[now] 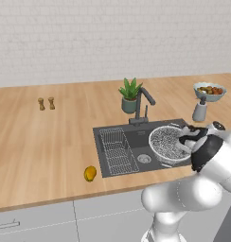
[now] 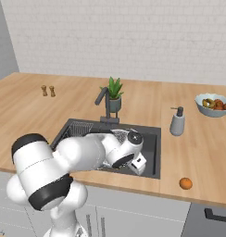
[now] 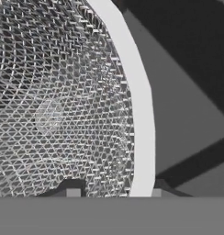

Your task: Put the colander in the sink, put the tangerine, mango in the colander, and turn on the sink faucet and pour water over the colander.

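Note:
The round wire-mesh colander [image 1: 165,142] sits in the right half of the dark sink [image 1: 136,138], in front and to the right of the faucet [image 1: 143,101]. My gripper [image 1: 186,140] reaches down at the colander's right rim. In the hand view the white rim [image 3: 137,114] runs between the two fingertips [image 3: 72,189], and the gripper [image 3: 113,190] is still open around it. The yellow mango [image 1: 90,173] lies on the counter left of the sink's front corner. The tangerine [image 2: 185,183] rests on the counter near the front edge, right of the sink [image 2: 152,139].
A flat wire rack [image 1: 116,151] fills the sink's left half. Behind the sink stands a potted plant [image 1: 130,94]. A soap bottle [image 1: 199,109] and a bowl of fruit [image 1: 209,90] are at the right. Two small shakers [image 1: 46,103] stand far left.

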Motion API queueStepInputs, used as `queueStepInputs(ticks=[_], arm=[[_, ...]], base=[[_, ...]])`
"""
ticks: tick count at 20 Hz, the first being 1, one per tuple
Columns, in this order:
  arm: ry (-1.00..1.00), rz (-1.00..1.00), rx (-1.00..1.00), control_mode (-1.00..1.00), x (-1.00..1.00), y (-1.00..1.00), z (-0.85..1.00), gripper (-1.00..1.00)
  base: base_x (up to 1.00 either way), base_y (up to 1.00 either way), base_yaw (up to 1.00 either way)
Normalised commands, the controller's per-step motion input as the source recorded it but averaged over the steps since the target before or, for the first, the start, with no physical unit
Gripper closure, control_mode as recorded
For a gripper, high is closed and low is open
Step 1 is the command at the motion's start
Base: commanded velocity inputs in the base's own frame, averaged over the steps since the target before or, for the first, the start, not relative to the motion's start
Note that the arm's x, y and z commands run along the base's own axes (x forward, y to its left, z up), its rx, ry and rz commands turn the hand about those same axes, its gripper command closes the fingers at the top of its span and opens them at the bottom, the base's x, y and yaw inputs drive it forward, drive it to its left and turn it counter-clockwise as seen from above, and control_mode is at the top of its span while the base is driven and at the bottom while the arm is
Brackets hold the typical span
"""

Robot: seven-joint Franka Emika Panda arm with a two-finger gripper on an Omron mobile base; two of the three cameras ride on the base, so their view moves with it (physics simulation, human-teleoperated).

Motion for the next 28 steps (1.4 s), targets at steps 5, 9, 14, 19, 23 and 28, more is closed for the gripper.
queueStepInputs(ticks=[5,9,14,19,23,28], arm=[[0.32,0.19,0.0,-1.0,0.0,0.0,-0.07,1.0],[0.0,0.15,0.0,-1.0,0.13,0.02,-0.3,1.0],[0.0,0.12,0.01,-1.0,0.33,0.04,-0.33,1.0],[0.0,0.0,0.11,-1.0,0.43,0.21,-0.04,1.0],[0.03,-0.04,0.22,-1.0,0.28,0.22,0.0,1.0],[0.07,-0.12,0.12,-1.0,0.12,0.27,0.0,1.0]], base=[[0.0,0.0,0.0],[0.0,0.0,0.0],[0.0,0.0,0.0],[0.0,0.0,0.0],[0.0,0.0,0.0],[0.0,0.0,0.0]])
